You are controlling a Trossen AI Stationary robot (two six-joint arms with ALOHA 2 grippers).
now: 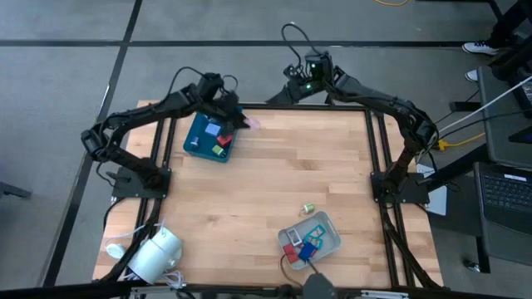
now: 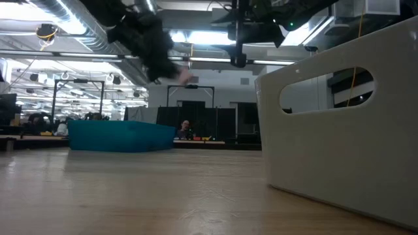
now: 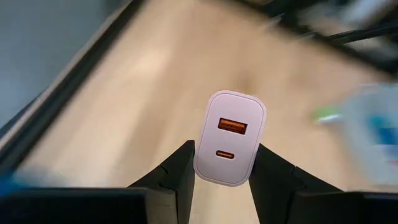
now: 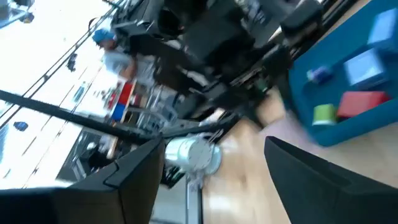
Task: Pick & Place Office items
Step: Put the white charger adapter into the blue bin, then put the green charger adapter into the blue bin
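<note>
a pale pink usb charger block (image 3: 230, 138) is held between the fingers (image 3: 177, 177) of the left gripper (image 1: 243, 121), raised off the table (image 1: 266, 178) just past the far right corner of the dark teal tray (image 1: 193, 145), close to the table's far edge. red, green and blue items (image 1: 219, 139) are seen inside that tray (pieces too small to name). the right gripper (image 1: 293, 76) is kept beyond the far edge, approx. mid-width, off the wood, w/ fingers (image 4: 140, 171) spread wide and nothing between them. the pale grey tray (image 1: 330, 224) is set near the front edge, right of centre, w/ red and blue items (image 1: 301, 246) in it. a small green clip (image 1: 307, 208) is left on bare wood just behind it. the wide middle of the table betw. both trays is left open. a white roll-shaped object (image 1: 155, 254) is seen at the front left corner.
</note>
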